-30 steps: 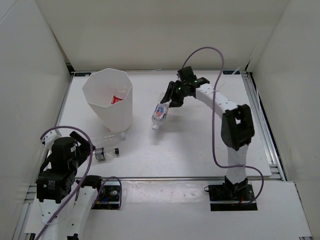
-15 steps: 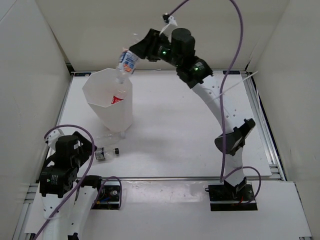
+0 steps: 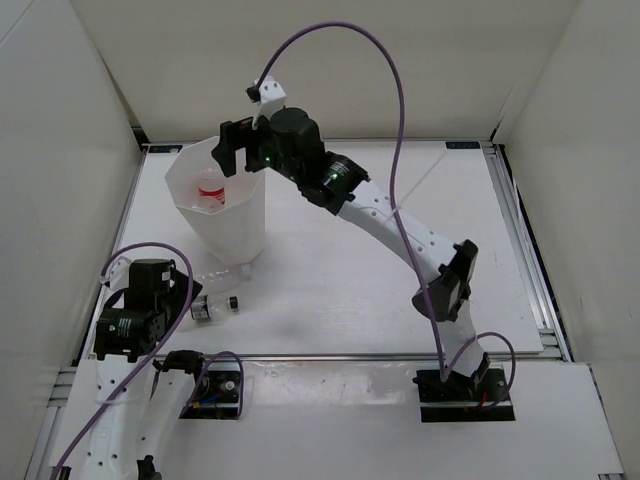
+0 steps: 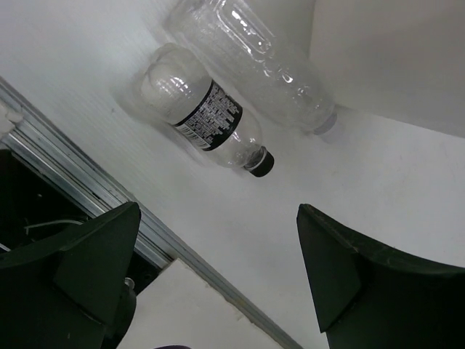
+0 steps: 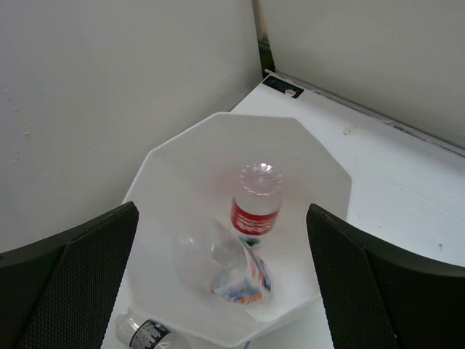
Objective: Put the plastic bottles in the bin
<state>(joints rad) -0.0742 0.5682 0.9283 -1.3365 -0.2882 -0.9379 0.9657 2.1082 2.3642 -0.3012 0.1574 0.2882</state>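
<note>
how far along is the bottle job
Done: two bottles lie in the bin, a red-label one and a blue-white one. In hand: nothing; the right pincer hangs open over the bin, the left pincer open above the table. Left: a black-cap bottle and a clear bottle lie on the table beside the bin.

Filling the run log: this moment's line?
right pincer open above bin; bin: red-label bottle, blue-label bottle; table: black-cap bottle, clear bottle; left pincer open
</note>
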